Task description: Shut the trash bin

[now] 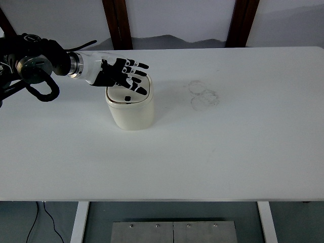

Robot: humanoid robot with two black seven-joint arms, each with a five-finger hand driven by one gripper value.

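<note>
Toward the table's far left | your left hand (123,77) lay flat, fingers spread, gripping nothing, over the lid (129,94) | trash bin (130,108) stood upright beneath, lid apparently down | likely light, stiff plastic; you'd press the lid top, gently.

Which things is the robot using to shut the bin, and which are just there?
For the job:
- trash bin
- its lid, lying flat on top
- left robot hand, fingers spread over the lid

Just there:
- white table
- faint ring marks on the table
</note>
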